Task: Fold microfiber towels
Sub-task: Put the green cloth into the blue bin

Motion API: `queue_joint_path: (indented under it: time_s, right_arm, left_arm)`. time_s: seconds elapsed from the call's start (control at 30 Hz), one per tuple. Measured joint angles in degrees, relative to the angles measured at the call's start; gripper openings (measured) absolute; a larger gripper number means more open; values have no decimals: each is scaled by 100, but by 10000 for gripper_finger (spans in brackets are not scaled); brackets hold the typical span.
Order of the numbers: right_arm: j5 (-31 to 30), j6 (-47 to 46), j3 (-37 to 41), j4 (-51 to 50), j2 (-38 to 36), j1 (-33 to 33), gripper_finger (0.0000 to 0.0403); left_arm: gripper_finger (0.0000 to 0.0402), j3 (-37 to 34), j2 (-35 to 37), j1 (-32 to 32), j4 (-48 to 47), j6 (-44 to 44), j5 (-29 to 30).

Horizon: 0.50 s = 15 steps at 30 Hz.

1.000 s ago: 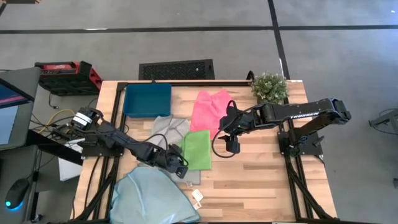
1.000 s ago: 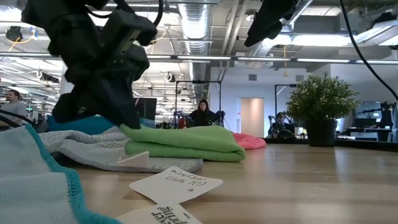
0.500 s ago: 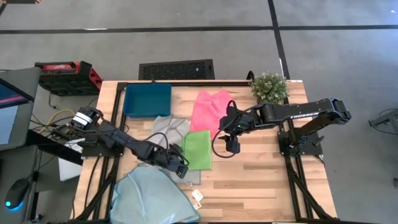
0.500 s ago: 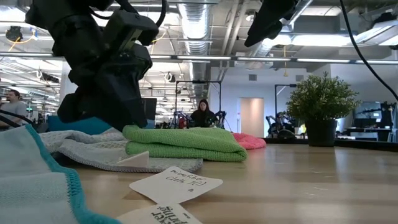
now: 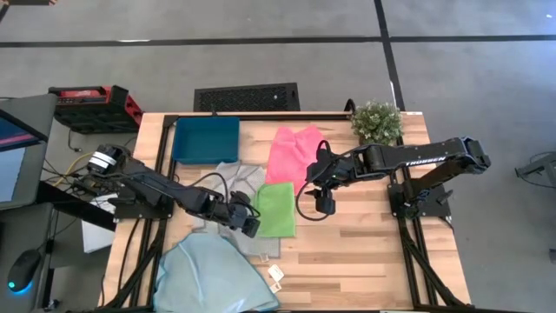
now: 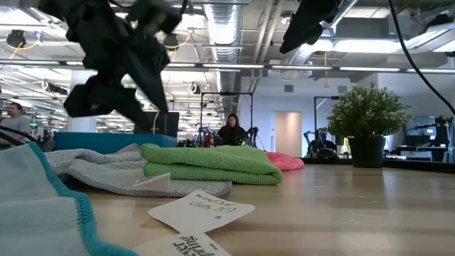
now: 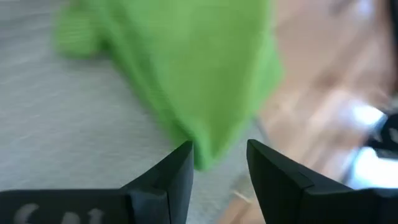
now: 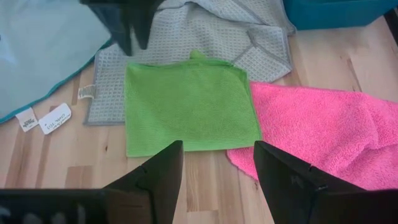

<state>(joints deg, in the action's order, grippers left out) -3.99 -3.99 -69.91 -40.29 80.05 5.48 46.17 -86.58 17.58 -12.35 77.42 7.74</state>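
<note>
The green towel (image 5: 276, 209) lies folded in a flat rectangle, its left part resting on the grey towel (image 5: 233, 184). My left gripper (image 5: 251, 225) hovers open just above the green towel's near left corner (image 7: 205, 155), touching nothing; the low view shows it raised clear of the green towel (image 6: 213, 163). The pink towel (image 5: 294, 152) lies spread behind the green one. The light blue towel (image 5: 213, 274) lies bunched at the near left edge. My right gripper (image 5: 323, 206) hangs open above the table, right of the green towel (image 8: 189, 106).
A dark teal tray (image 5: 205, 139) stands at the far left, and a potted plant (image 5: 376, 120) at the far right corner. Paper tags (image 5: 276, 275) lie near the front edge. Bare wood stretches right of the green towel.
My left gripper has opened and let go of the green towel's left end, then risen and drawn back a little toward the table's far left. The towel's released end still sticks out in a small tuft.
</note>
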Motion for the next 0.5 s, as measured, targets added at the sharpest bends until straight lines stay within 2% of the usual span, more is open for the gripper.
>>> queue_joint_path:
  time_s: [0.13,0.5]
  right_arm:
    - [-1,-1,0,-6,2,0,221]
    - [-17,4,0,-40,2,0,221]
  left_arm:
    - [142,-3,-172,-153,-210,238,-113]
    - [142,-10,-564,-485,75,26,-240]
